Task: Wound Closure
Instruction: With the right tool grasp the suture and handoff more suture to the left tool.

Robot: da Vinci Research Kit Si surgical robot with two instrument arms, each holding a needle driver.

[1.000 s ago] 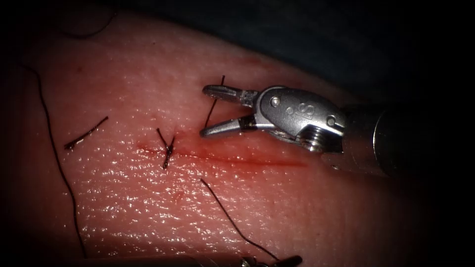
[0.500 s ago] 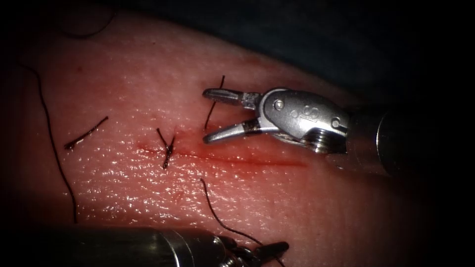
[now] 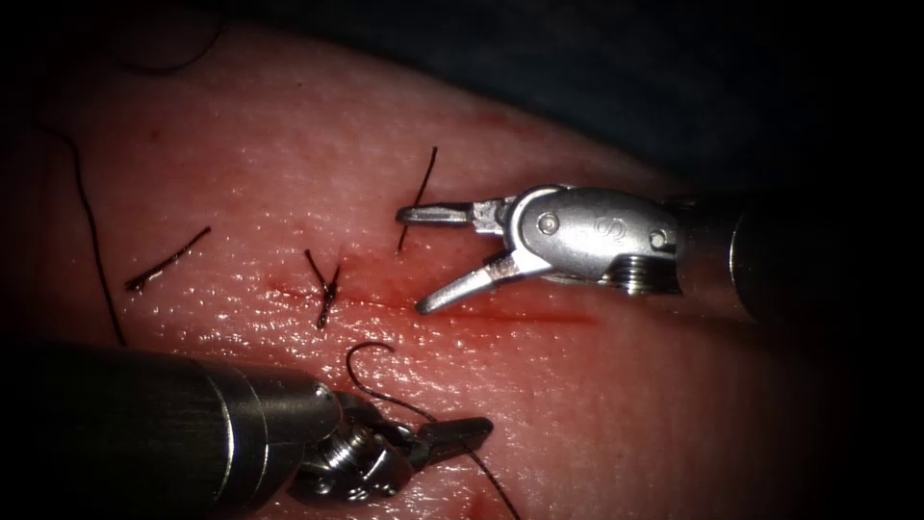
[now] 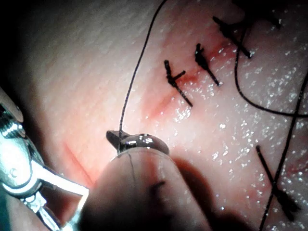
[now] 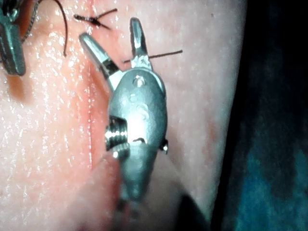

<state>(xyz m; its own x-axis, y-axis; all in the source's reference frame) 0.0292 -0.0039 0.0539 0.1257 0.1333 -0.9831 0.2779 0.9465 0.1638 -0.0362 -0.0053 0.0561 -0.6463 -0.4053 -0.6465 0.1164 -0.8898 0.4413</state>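
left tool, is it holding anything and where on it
The left tool is shut on the thread, gripping it partway along, below the cut. The right tool is open, holding nothing. I can't make out a needle.

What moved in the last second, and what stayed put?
The left hand, shut on the thread, came up and to the left toward the cut, and the thread went slack and curled. The right hand drifted right and down, jaws open around a short thread end. The knot stayed.
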